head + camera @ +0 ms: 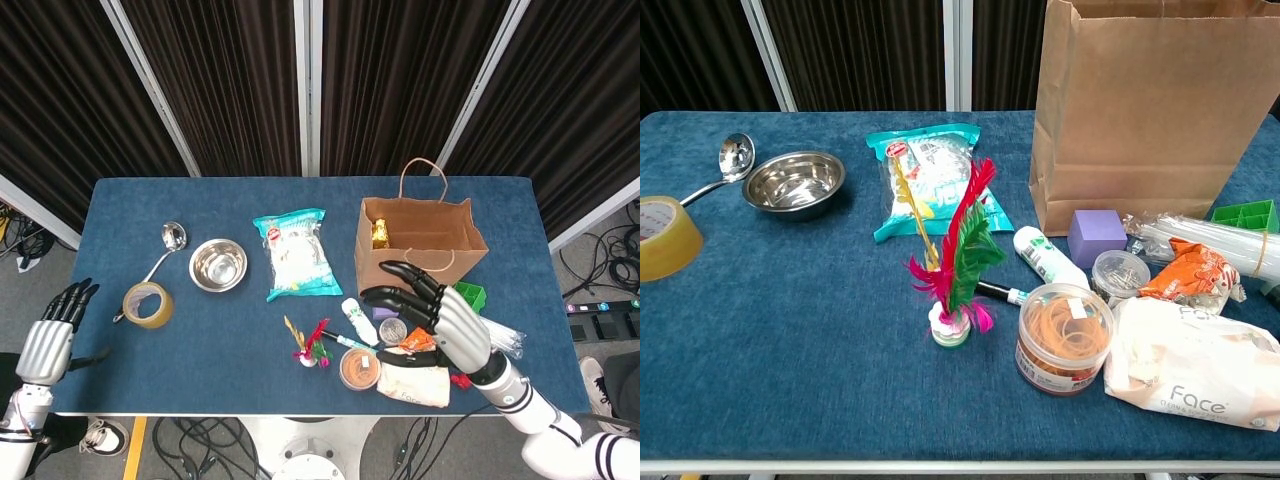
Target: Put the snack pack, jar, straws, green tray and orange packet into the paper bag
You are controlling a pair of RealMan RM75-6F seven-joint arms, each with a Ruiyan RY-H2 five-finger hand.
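The brown paper bag (420, 245) (1140, 110) stands upright at the right, with a gold packet (380, 233) inside. My right hand (432, 310) hovers in front of it, fingers spread and empty, over the items there. The teal snack pack (295, 253) (925, 175) lies left of the bag. The rubber-band jar (358, 368) (1064, 338), orange packet (418, 341) (1185, 272), straws (505, 338) (1200, 240) and green tray (468, 295) (1245, 214) cluster at the bag's foot, partly hidden under the hand. My left hand (52, 335) hangs open off the table's left edge.
A steel bowl (218, 264), spoon (170, 240) and tape roll (147, 303) sit at the left. A feather shuttlecock (310, 345), white bottle (358, 320), purple cube (1096, 236), small clip jar (1117, 272) and wipes pack (1190, 375) crowd the front right.
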